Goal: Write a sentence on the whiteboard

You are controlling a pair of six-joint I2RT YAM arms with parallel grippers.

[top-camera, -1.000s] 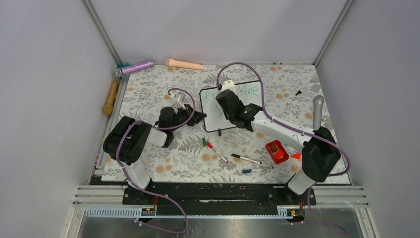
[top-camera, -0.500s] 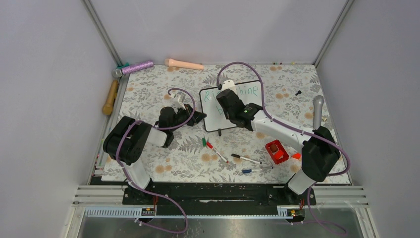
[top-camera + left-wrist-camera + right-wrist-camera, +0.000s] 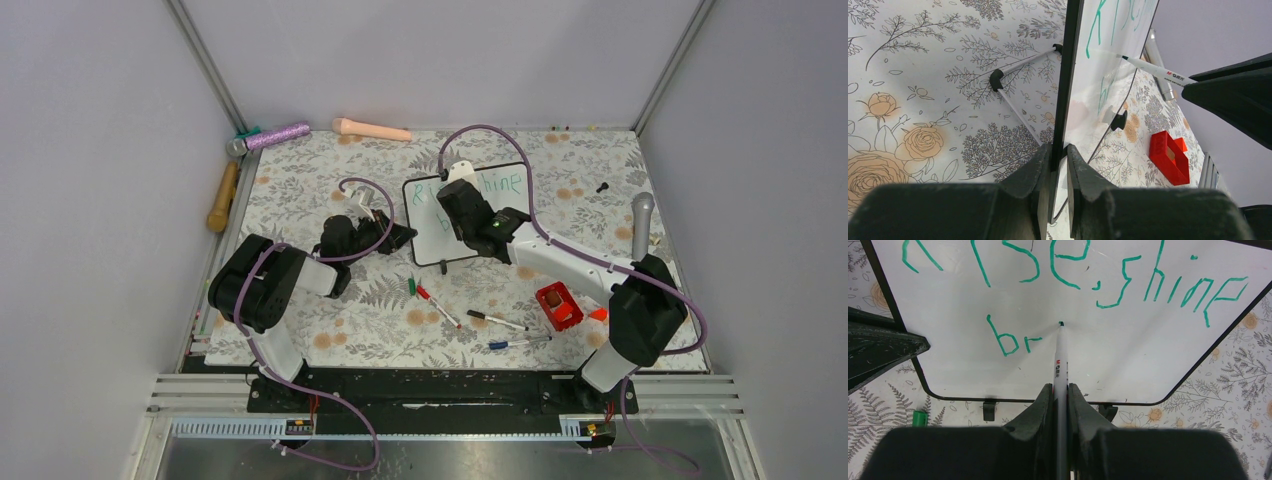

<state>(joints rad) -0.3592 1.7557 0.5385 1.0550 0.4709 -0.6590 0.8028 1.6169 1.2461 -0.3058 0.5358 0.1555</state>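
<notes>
Best done with a firm pinch low on the pen [image 3: 1060, 360] and a light, even press of its tip on the whiteboard [image 3: 1148, 350], just right of the "br" already there. Calls for short strokes matching the thin green letters of the sentence [image 3: 1073, 275], with the next letter started close beside the "r" and the word run toward the whiteboard's right edge, under "shine". Looks to leave room enough for the rest of "bright". Worth lifting the tip cleanly between letters to avoid smears, and pushing no harder than the whiteboard's feet and the other grip can take, since too much force would likely slide or tip it. Shows the right gripper [image 3: 1060, 390] pressed together on the pen's barrel, tip touching the whiteboard's lower half, nothing else held. Shows the left gripper [image 3: 1058, 152] almost closed, pinching the whiteboard's black frame at its left edge, one finger on each face. Puts the whiteboard near the middle of the floral mat [image 3: 330, 330], between the two grippers; cannot tell how steeply it leans.
</notes>
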